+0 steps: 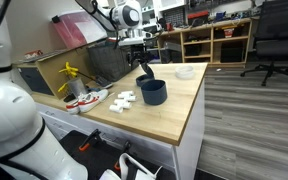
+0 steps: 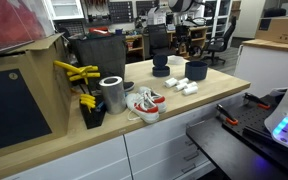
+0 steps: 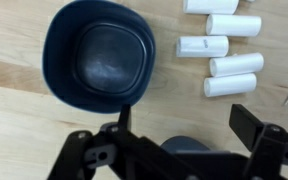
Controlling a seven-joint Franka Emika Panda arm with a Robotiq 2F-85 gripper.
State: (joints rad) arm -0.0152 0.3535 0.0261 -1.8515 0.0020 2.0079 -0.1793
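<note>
My gripper (image 3: 184, 115) is open, its two black fingers spread wide above the wooden tabletop (image 3: 24, 120). In the wrist view a dark blue bowl (image 3: 99, 55) sits just ahead of the fingers, seen from above and empty. A smaller dark blue object (image 3: 174, 148) lies low between the fingers, touching neither. Several white cylinders (image 3: 229, 65) lie to the right of the bowl. In both exterior views the gripper (image 1: 144, 60) (image 2: 180, 42) hangs just above the blue bowl (image 1: 153, 92) (image 2: 196, 70) and the white pieces (image 1: 124, 98) (image 2: 187, 88).
A pair of red-and-white shoes (image 1: 87, 98) (image 2: 144, 103), a metal can (image 2: 112, 95) and yellow tools (image 2: 79, 75) stand toward one end of the table. A white bowl (image 1: 185, 72) sits near the far edge. Shelves and office chairs stand behind.
</note>
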